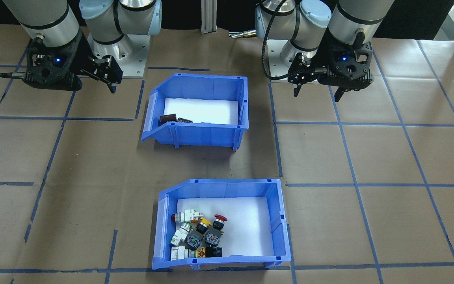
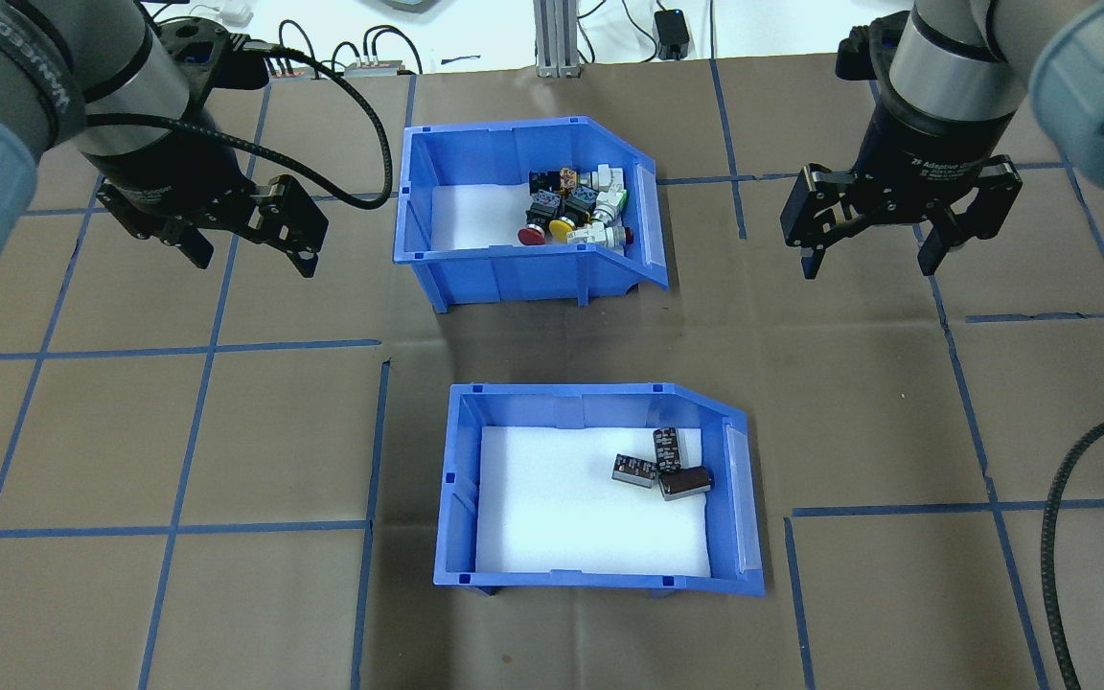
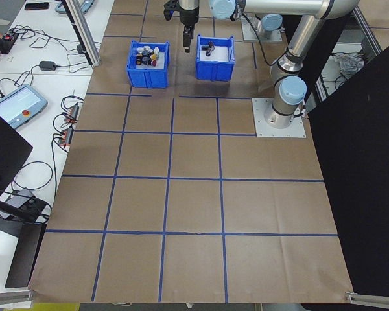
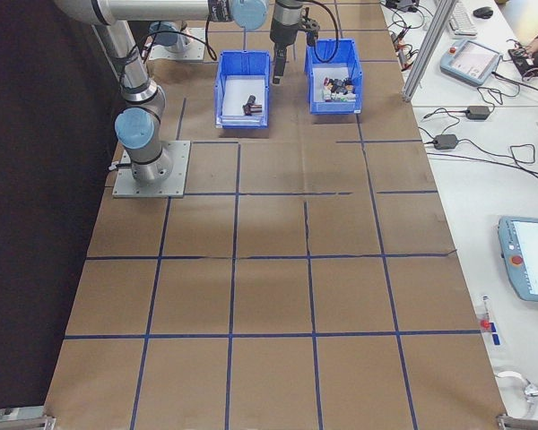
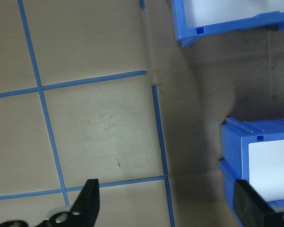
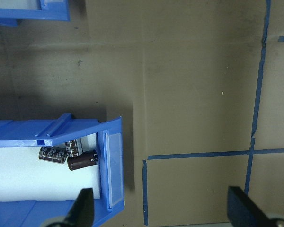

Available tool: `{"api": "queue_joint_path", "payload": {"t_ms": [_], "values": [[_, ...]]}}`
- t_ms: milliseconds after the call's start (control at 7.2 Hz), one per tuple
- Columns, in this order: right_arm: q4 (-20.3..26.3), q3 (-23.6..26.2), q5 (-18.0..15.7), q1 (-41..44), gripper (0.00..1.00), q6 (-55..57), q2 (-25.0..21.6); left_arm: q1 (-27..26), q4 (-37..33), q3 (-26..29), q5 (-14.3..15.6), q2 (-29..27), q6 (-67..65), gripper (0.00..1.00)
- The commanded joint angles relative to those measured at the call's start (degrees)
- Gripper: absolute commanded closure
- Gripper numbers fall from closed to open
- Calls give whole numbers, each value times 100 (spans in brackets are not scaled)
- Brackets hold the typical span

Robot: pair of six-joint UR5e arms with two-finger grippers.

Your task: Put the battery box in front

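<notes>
The battery box [image 2: 600, 579], a blue bin with a white foam floor, sits at the table's middle on the robot's side. Three dark batteries [image 2: 662, 465] lie by its sloped end. From across the table the box [image 1: 203, 136] is the bin nearer the robot's base. My left gripper [image 2: 253, 261] hangs open and empty to the left of the far bin. On the other side my right gripper [image 2: 868, 266] is open too, holding nothing. The right wrist view has the box [image 6: 111, 165] at its lower left, and the left wrist view catches one corner [image 5: 236, 142].
A second blue bin [image 2: 514, 273] holding colourful push-button switches [image 2: 576, 206] stands farther from the robot, behind the battery box. Brown paper with blue tape lines covers the table. A black cable [image 2: 1065, 498] hangs at the right. Desks with cables and pendants line the table's far side.
</notes>
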Motion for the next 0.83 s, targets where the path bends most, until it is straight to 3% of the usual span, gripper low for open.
{"api": "queue_joint_path", "payload": {"t_ms": [0,556,694], "values": [[-42,1,80,1,0,-26,12,0,7,0,-3,-22,8,0],[-68,-87,1,10,0,-35,91,0,51,18,5,-84,8,0],[-338,-78,27,10,0,-470,109,0,42,9,23,-23,-1,0]]}}
